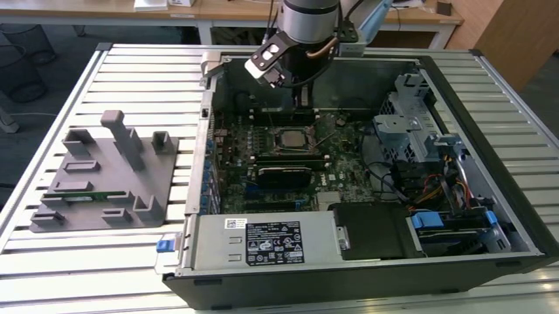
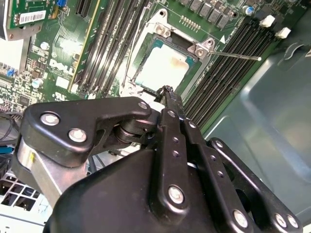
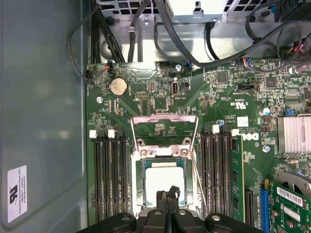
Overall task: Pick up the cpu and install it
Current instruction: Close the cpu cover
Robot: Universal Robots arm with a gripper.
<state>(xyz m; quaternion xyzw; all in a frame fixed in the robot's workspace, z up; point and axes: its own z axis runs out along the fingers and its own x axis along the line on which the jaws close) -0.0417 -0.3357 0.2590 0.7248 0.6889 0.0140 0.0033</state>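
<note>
Cpu: the cpu [image 3: 164,180] lies flat in its socket [image 3: 138,162] on the motherboard [image 3: 228,97], pale silver top facing up, straight below the fingertips.
Cpu, from outside: in the exterior view it is the light square in the middle of the board, just beyond the lower end of the fingers.
Gripper: the gripper [image 3: 167,198] points down into the open case [image 1: 489,216]; its two black fingers [image 2: 167,97] are pressed together tip to tip with nothing between them.
Contact: the tips stand over one edge of the chip. They may rest on the metal top or hang just above it; neither wrist view settles that.
Load plate: the hinged metal load plate [image 3: 165,120] is swung open and lies on the board on the side of the socket away from the hand, so the chip is uncovered.
Lever: a thin wire lever [image 2: 238,56] sticks out from a corner of the socket, off to one side of the fingers.
Memory slots: long dark memory slots [image 3: 109,179] run on both sides of the socket, flanking the fingers.
Coin battery: a round coin battery [image 3: 118,87] sits on the board farther from the hand than the open plate.
Tray: outside the case, well apart from the hand toward the exterior view's left, a grey tray [image 1: 96,216] with upright blocks holds a narrow green memory stick [image 1: 83,194].
Table: case and tray both rest on a slatted metal table [image 1: 131,65].
</note>
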